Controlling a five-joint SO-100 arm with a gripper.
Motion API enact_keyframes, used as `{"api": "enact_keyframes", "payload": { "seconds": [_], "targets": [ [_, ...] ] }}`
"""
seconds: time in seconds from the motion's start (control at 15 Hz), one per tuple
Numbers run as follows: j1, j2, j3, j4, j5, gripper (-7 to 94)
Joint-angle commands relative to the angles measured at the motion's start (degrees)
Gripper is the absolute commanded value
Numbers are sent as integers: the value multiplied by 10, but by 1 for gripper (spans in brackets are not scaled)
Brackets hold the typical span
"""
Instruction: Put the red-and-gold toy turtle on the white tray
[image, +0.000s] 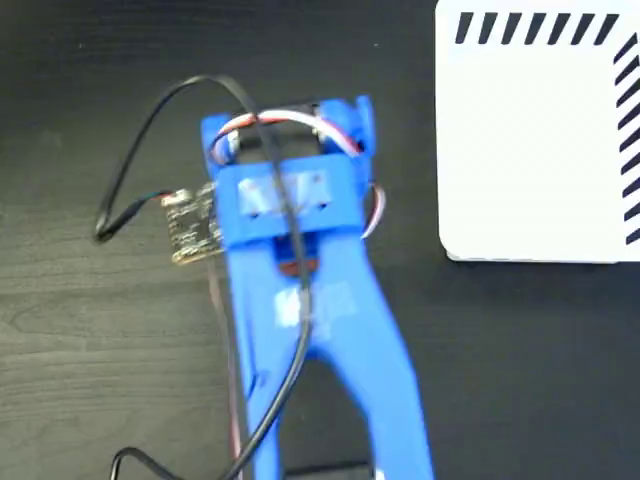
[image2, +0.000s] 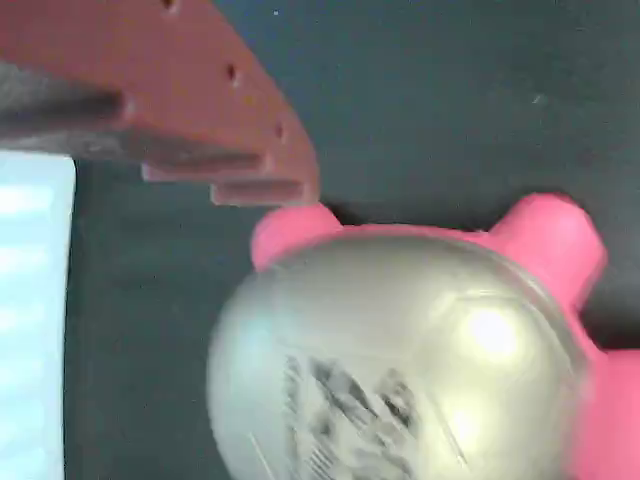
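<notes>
The red-and-gold toy turtle (image2: 400, 350) fills the lower part of the wrist view. Its shiny domed shell carries a black printed mark, and pink-red feet stick out at the top. One reddish-brown finger (image2: 230, 130) of my gripper reaches in from the upper left. Its tip sits just above one foot and clear of the shell. The other finger is out of frame. In the fixed view my blue arm (image: 300, 300) covers both the turtle and the gripper. The white tray (image: 540, 150), with black stripes along two edges, lies at the upper right, away from the arm.
The table (image: 70, 350) is dark wood grain. A black cable (image: 150, 120) loops out to the left of the arm, beside a small circuit board (image: 193, 225). A pale bright band (image2: 35, 320) runs down the left edge of the wrist view.
</notes>
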Motion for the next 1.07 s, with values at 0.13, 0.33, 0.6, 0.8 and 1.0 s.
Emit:
{"api": "enact_keyframes", "payload": {
  "seconds": [0.13,0.33,0.6,0.8,1.0],
  "targets": [
    [11,-42,-58,2,-12,62],
    [13,-86,-74,0,-12,62],
    [4,-108,-54,-16,-6,62],
    [-4,-117,-28,-40,-2,62],
    [-11,-122,19,-90,11,62]
  ]
}}
